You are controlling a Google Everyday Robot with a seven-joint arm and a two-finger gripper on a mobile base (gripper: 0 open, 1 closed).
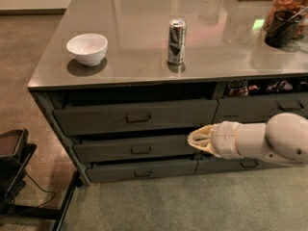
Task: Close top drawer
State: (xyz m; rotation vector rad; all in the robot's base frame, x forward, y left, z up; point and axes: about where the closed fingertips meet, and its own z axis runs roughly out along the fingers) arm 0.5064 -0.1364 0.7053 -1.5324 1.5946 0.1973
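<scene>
A glossy grey worktop (144,57) tops a dark grey cabinet that stands on grey-green carpet (192,201). A black stand (14,177) sits far down to the left of the can.

On the worktop there is one can (176,41), one white bowl (87,48) to the left of it, and one snack jar (288,13) far to its right. Below the can is a stack of three drawers.

The top drawer (137,118) lies straight beneath the can, its front a little out, with a dark gap above it. The jaws, at the end of the white arm (269,141), sit lower than the can and slightly right, below the top drawer's right end. They are slightly open and hold nothing.
</scene>
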